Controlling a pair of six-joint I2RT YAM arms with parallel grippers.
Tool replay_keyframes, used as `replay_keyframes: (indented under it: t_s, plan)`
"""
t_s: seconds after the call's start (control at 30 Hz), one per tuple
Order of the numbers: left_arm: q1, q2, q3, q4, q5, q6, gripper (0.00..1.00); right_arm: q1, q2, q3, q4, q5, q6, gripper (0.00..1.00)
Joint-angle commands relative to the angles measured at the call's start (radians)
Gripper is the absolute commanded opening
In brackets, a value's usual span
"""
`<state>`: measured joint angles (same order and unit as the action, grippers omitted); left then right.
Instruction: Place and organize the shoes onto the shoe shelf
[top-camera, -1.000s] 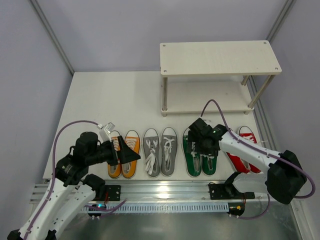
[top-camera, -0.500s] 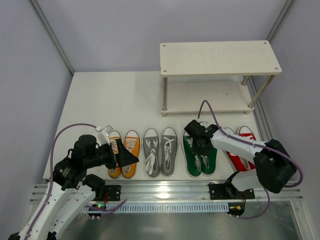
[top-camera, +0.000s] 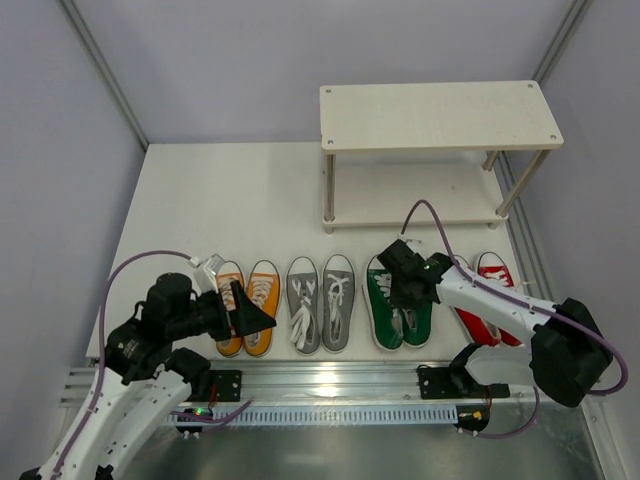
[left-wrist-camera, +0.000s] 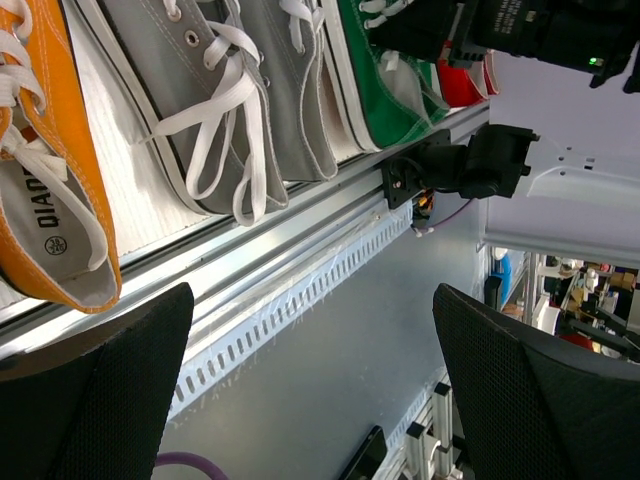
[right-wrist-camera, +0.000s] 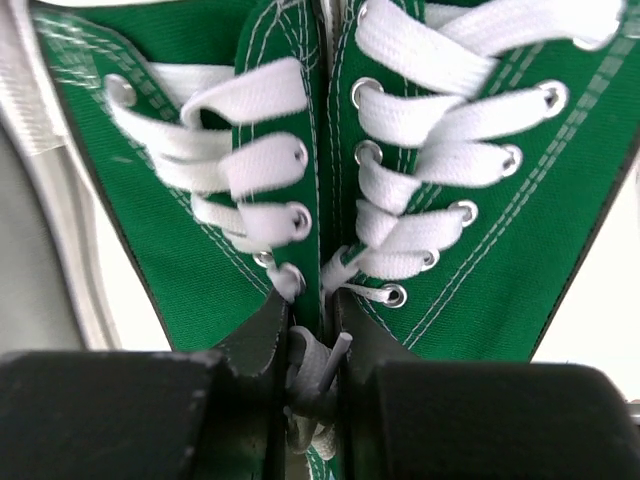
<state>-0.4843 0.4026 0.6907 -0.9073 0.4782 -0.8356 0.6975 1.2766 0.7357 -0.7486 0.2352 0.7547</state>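
Along the near edge of the table (top-camera: 230, 200) four pairs are set in a row, and every shoe is laid with its long axis running from near edge to far edge, toe cap toward the far edge and heel toward the arms. Over the near left corner the left gripper (top-camera: 250, 315) is held above the orange pair (top-camera: 265, 290), its fingers spread wide with nothing between them. The grey pair (top-camera: 320, 303) is seen next, untouched. The green pair (top-camera: 382, 305) is taken at mid-row by the right gripper (top-camera: 408, 285), whose fingers are closed narrowly on the two adjoining inner collars, pinched together just behind the last eyelets. The shoes are judged light, with soft canvas uppers and stiffer rubber soles, so a collar grip is expected to hold both, though sag and swing at the toes may be expected. The red pair (top-camera: 495, 275) is partly hidden by the right arm. The shelf (top-camera: 440, 117) is placed at the far right corner, both boards bare.
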Motion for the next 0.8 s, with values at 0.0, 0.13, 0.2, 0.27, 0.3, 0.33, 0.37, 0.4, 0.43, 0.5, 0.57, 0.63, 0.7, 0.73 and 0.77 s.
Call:
replay_keyframes:
  t_s: [0.0, 0.13, 0.2, 0.27, 0.3, 0.33, 0.37, 0.4, 0.43, 0.5, 0.57, 0.63, 0.7, 0.73, 0.77]
  plan:
    - [-0.004, -0.001, -0.011, 0.034, 0.003, -0.016, 1.0, 0.007, -0.118, 0.063, 0.011, 0.019, -0.017, 0.04]
    - [-0.002, 0.016, -0.011, 0.054, 0.005, -0.016, 1.0, 0.007, -0.146, 0.186, -0.063, 0.073, -0.057, 0.04]
    - [-0.002, 0.027, -0.01, 0.061, 0.005, -0.011, 1.0, 0.007, -0.132, 0.258, -0.106, 0.093, -0.089, 0.04]
    - [-0.002, 0.031, -0.003, 0.058, 0.007, -0.01, 1.0, 0.007, -0.12, 0.298, -0.136, 0.124, -0.109, 0.04]
    - [-0.002, 0.033, -0.002, 0.059, 0.005, -0.01, 1.0, 0.007, -0.118, 0.315, -0.143, 0.128, -0.115, 0.04]
    - [-0.002, 0.031, 0.0, 0.056, 0.002, -0.01, 1.0, 0.005, -0.118, 0.342, -0.149, 0.134, -0.118, 0.04]
    - [-0.002, 0.033, 0.0, 0.056, 0.0, -0.011, 1.0, 0.007, -0.12, 0.352, -0.158, 0.145, -0.118, 0.04]
    - [-0.002, 0.027, 0.001, 0.053, -0.003, -0.014, 1.0, 0.007, -0.125, 0.364, -0.159, 0.147, -0.12, 0.04]
    - [-0.002, 0.024, 0.001, 0.053, -0.007, -0.017, 1.0, 0.007, -0.128, 0.369, -0.164, 0.151, -0.118, 0.04]
    - [-0.002, 0.015, 0.0, 0.051, -0.012, -0.022, 1.0, 0.007, -0.14, 0.363, -0.172, 0.174, -0.117, 0.04]
    - [-0.002, 0.009, -0.006, 0.054, -0.018, -0.03, 1.0, 0.007, -0.148, 0.353, -0.179, 0.185, -0.117, 0.04]
    - [-0.002, 0.005, -0.013, 0.057, -0.021, -0.034, 1.0, 0.005, -0.157, 0.323, -0.182, 0.184, -0.097, 0.04]
    - [-0.002, 0.002, -0.025, 0.068, -0.027, -0.037, 1.0, 0.007, -0.18, 0.238, -0.144, 0.184, -0.072, 0.04]
    - [-0.002, 0.002, -0.033, 0.077, -0.03, -0.042, 1.0, 0.005, -0.183, 0.197, -0.114, 0.187, -0.063, 0.04]
    - [-0.004, 0.004, -0.039, 0.082, -0.029, -0.045, 1.0, 0.008, -0.183, 0.154, -0.047, 0.2, -0.054, 0.04]
